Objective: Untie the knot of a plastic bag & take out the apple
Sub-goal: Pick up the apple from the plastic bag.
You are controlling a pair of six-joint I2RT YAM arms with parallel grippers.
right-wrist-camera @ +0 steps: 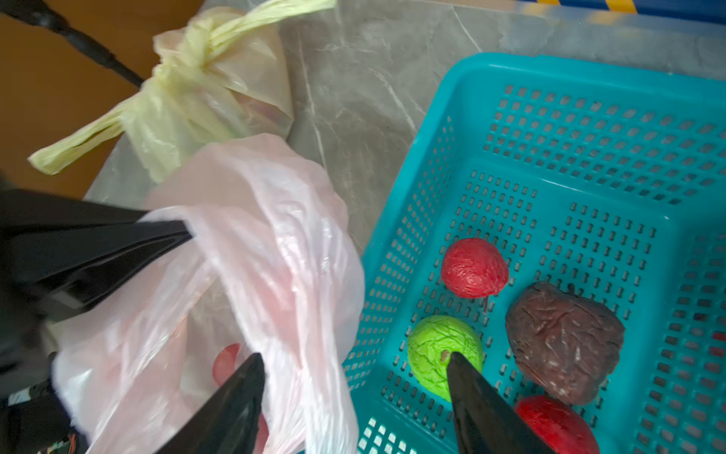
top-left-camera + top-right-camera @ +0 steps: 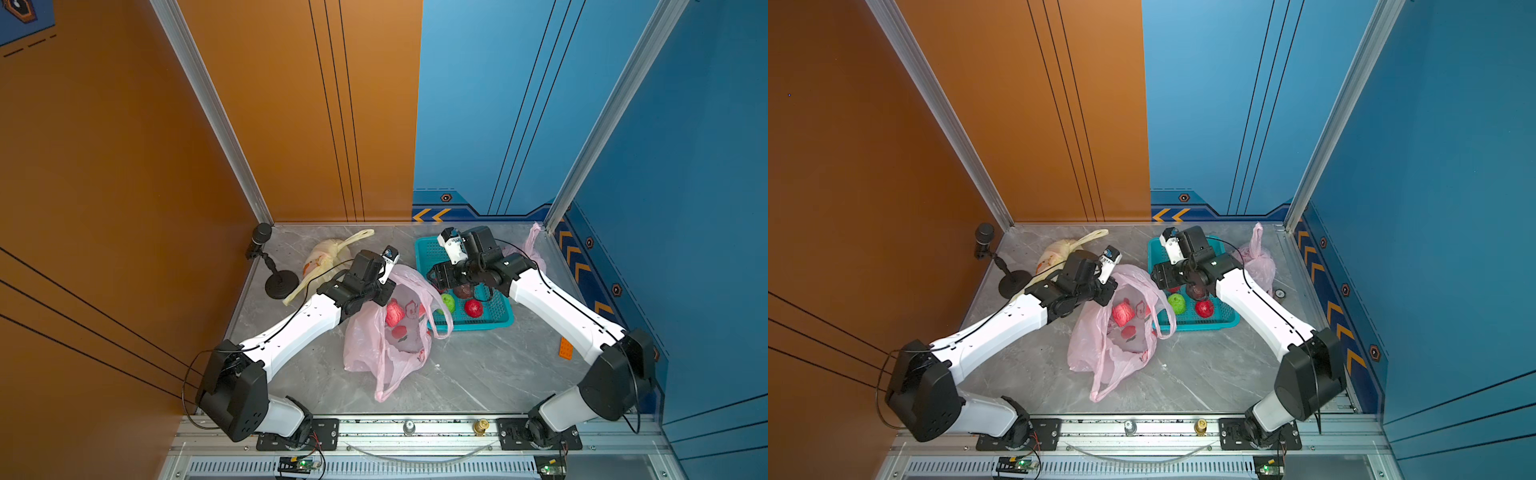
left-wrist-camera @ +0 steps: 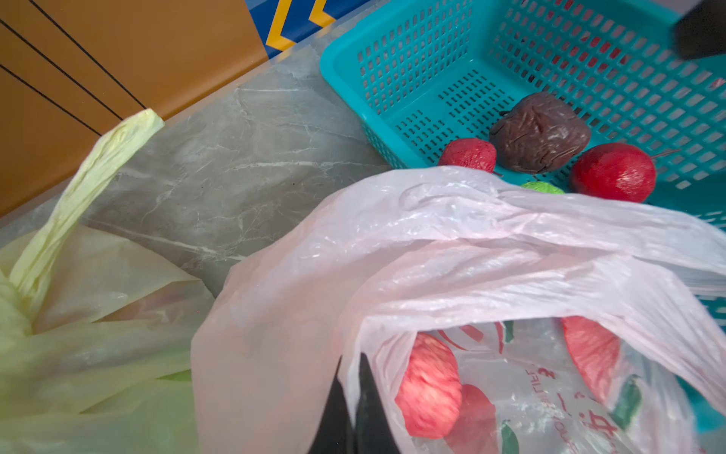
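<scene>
Pinching the rim of the pink bag (image 2: 390,332), the left claw (image 3: 351,363) is clamped tight on a fold of plastic at the bag's open mouth. A red apple (image 3: 428,389) lies inside the bag, just beside that claw's fingers and below the pinched rim. In both top views it shows through the mouth, close to the left wrist. The right claw (image 1: 353,355) hangs with its jaws spread and nothing between them, one finger over the bag's edge and the other over a green fruit (image 1: 444,353) in the blue-green basket (image 2: 469,326). The bag touches the basket's near wall on the table (image 2: 478,374). A yellow bag (image 2: 324,257), knotted, lies behind the left arm.
</scene>
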